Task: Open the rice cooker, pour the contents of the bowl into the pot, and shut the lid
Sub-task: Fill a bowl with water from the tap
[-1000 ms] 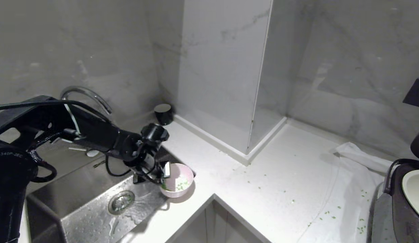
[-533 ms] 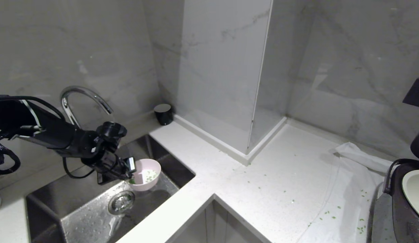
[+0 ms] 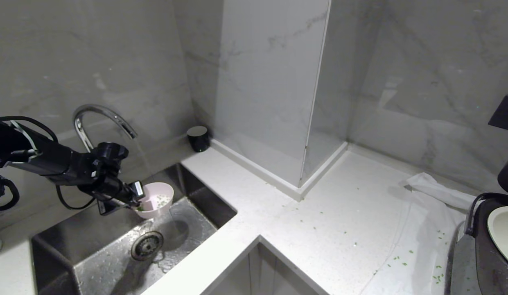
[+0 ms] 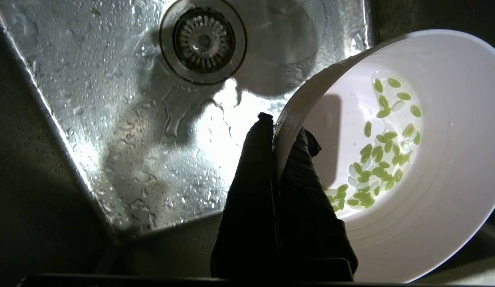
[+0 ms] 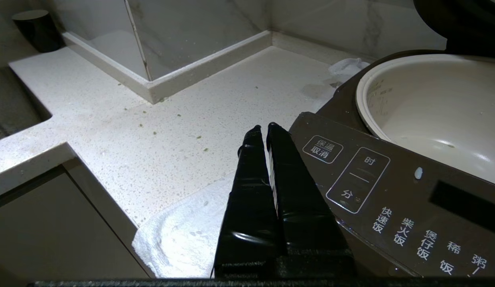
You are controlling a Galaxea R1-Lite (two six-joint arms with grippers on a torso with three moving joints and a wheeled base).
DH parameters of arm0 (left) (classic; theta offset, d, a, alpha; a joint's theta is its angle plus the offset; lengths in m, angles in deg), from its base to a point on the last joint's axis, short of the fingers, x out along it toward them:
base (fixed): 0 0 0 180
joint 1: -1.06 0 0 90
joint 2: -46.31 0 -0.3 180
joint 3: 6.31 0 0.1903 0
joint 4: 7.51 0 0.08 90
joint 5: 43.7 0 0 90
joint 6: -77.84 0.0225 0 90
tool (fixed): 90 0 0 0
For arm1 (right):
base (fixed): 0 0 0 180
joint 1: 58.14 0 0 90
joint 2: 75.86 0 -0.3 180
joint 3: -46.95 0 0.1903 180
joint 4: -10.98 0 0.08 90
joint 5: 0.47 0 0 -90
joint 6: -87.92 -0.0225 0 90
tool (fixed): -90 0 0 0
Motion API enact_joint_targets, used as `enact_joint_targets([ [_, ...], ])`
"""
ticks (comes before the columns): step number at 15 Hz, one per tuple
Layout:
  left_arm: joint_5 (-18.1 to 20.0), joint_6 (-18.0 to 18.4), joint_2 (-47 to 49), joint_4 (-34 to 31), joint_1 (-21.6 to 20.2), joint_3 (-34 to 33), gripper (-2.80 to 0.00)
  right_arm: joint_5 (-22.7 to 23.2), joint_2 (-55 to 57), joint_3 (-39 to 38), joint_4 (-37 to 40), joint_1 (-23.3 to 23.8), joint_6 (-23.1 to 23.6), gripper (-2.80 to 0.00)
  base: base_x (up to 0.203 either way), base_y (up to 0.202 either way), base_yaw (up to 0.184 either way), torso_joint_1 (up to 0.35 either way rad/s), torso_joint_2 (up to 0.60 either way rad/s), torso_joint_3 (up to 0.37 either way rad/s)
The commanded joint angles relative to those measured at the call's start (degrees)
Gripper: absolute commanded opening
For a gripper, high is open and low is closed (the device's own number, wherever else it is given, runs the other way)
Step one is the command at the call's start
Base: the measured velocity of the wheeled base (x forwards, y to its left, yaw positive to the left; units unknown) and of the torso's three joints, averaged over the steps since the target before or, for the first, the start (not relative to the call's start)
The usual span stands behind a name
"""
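Cabinet fronts (image 3: pixel 254 274) sit nearest, under the inner corner of the white counter (image 3: pixel 327 213). At the counter's right end, by its front edge, stands the rice cooker (image 5: pixel 395 199) with its lid (image 5: pixel 458 20) raised, only its dark lower part showing at the frame top in the right wrist view. The white pot (image 5: pixel 430 107) sits bare inside the cooker. The right gripper (image 5: pixel 265 129) hangs just beside the cooker's front button panel, over a white cloth (image 3: pixel 430 229) spread on the counter, its two fingers pressed together on nothing. Green bits (image 3: pixel 440 270) are scattered over the cloth and the counter's middle.

At the counter's left end lies the steel sink (image 3: pixel 94 262), wet, with its round drain (image 3: pixel 146 246) near the middle of the basin. Above the basin, past the drain and toward the sink's back edge, the left gripper (image 3: pixel 136 201) holds the bowl (image 3: pixel 156 199) in the air, reaching in from the left. In the left wrist view the fingers (image 4: pixel 251 187) pinch the bowl's rim, one outside the wall and one inside. The bowl is tilted slightly, and the contents (image 4: pixel 377 159), small green grains with some pale ones, lie gathered in the wet bottom.

Behind the sink the curved chrome tap (image 3: pixel 99 119) arches over the basin, a thin stream of water falling from its spout into the bowl. Farther back, a small black cylinder (image 3: pixel 198 138) stands at the counter's back edge, in the corner against the marble wall (image 3: pixel 270 82).
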Motion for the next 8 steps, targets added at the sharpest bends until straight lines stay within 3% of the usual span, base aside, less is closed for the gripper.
enact_joint_targets([
  [1, 0.0, -0.3, 2.3, -0.1, -0.7, 3.0, -2.8, 0.0, 0.0, -0.1, 0.0, 0.0, 0.0, -2.8, 0.0, 0.0, 0.0, 0.0, 0.0, 0.0],
  [8, -0.1, -1.9, 6.3, -0.3, -0.2, 9.8, -2.8, 0.0, 0.0, 0.0, 0.0, 0.0, 0.0, -2.8, 0.0, 0.0, 0.0, 0.0, 0.0, 0.0],
])
